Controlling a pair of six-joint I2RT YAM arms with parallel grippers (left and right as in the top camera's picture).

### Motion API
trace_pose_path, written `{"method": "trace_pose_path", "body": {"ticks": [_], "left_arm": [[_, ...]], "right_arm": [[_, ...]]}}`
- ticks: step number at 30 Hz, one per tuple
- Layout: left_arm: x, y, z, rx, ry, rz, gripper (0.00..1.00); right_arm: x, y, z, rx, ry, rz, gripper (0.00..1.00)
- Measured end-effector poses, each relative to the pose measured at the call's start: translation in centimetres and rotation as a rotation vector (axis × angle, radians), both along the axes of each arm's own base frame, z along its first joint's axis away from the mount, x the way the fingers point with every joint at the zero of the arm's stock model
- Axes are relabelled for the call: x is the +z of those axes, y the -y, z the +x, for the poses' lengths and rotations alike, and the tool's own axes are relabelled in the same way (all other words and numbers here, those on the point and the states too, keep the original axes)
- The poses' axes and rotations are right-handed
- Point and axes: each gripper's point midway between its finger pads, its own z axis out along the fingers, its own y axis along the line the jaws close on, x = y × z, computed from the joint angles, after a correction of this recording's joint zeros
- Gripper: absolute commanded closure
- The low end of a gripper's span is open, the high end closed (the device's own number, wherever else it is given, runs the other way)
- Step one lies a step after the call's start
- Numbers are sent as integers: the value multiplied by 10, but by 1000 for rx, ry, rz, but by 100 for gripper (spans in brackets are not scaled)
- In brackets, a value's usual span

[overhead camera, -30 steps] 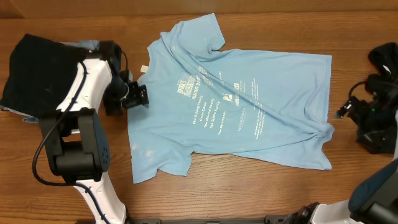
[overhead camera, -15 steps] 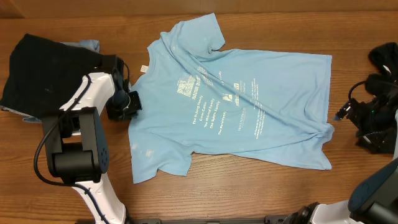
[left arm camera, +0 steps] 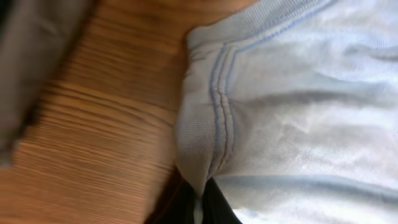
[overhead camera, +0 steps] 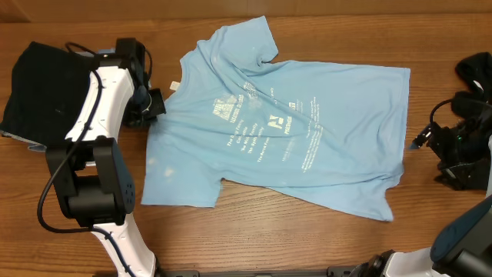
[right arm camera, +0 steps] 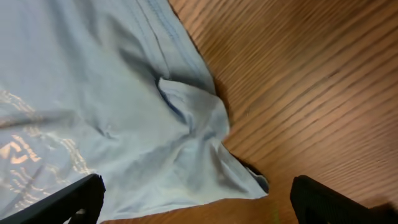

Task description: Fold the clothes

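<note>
Where the left gripper [left arm camera: 200,210] is pressing its two dark fingers together at the bottom of its wrist view, it is pinching a double-stitched edge of the light blue short-sleeved fabric T-shirt [overhead camera: 307,131]. The cloth is bunching into a small raised fold just above the grip (the twin seam lines are running straight down into the pinch). Seen from overhead, this gripper is sitting at the shirt's left edge, near the collar end. Its white-shelled left arm [overhead camera: 96,92] is reaching up along the left side of the brown wooden table [overhead camera: 269,246].

The shirt is lying spread across the middle of the table with its white print facing up. One sleeve is pointing toward the far edge, and long creases are running across the body.

The right gripper [right arm camera: 196,186] is holding its jaws wide apart and gripping nothing. In its wrist view, the two black fingers are showing at the lower corners. A crumpled corner of the shirt is lying on the wood in the gap between them. From overhead it is sitting just off the shirt's right edge.

A folded black fabric garment [overhead camera: 46,88] is lying at the far left, just beside the left arm. A dark bundle [overhead camera: 475,69] is showing at the right border, partly cut off
</note>
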Motion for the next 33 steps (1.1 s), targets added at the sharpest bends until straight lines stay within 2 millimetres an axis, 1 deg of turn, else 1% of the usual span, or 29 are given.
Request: {"method": "trace_pose_path", "body": {"ticks": [4, 7, 8, 9, 10, 11, 12, 13, 14, 16, 18, 20, 22, 25, 26, 28, 29, 30, 31, 32, 33], "left_arm": [[1, -10, -2, 17, -8, 59, 93], [2, -21, -4, 44, -15, 125, 92], [3, -24, -5, 52, -15, 140, 91], [3, -25, -5, 55, -15, 149, 84], [3, -27, -5, 55, -14, 157, 66], [3, -27, -4, 57, -14, 161, 41], [4, -28, -4, 60, -13, 164, 29], [4, -28, -4, 62, -12, 163, 25], [3, -27, -4, 62, -12, 157, 24], [3, -21, -4, 59, -13, 126, 23], [3, -14, -6, 52, -21, 85, 21], [5, -5, -8, 48, -33, 32, 20], [6, 0, -11, 47, -48, 6, 18], [6, 10, -14, 30, -58, -18, 17], [6, 13, -14, 24, -59, -22, 16], [6, 19, -13, 13, -59, -29, 15], [6, 21, -13, 8, -59, -30, 14], [6, 22, -13, 5, -59, -33, 13], [6, 24, -13, 3, -59, -35, 12], [6, 24, -13, 2, -59, -35, 9], [6, 24, -13, 2, -57, -35, 6]], "right_arm": [[2, -12, -11, 0, -45, 55, 0], [-2, -19, -18, 10, -75, 72, 0], [-7, -23, -22, 12, -91, 83, 0], [-11, -27, -27, 12, -112, 95, 2], [-14, -30, -30, 10, -126, 107, 8], [-16, -33, -33, 6, -135, 118, 25], [-17, -35, -34, 3, -139, 129, 48], [-17, -38, -33, 8, -130, 142, 70], [-16, -40, -32, 18, -120, 153, 76], [-15, -44, -31, 25, -115, 173, 75], [-13, -48, -34, 29, -125, 192, 70], [-17, -54, -41, 25, -154, 209, 68], [-25, -62, -49, 17, -194, 226, 64], [-54, -81, -59, 13, -235, 231, 63], [-67, -88, -61, 13, -233, 227, 65], [-83, -103, -66, 32, -238, 238, 69], [-91, -109, -65, 57, -219, 241, 75], [-95, -117, -66, 88, -211, 249, 79], [-97, -125, -67, 122, -208, 255, 85], [-99, -131, -68, 152, -205, 257, 93], [-100, -136, -67, 182, -199, 255, 96]]}}
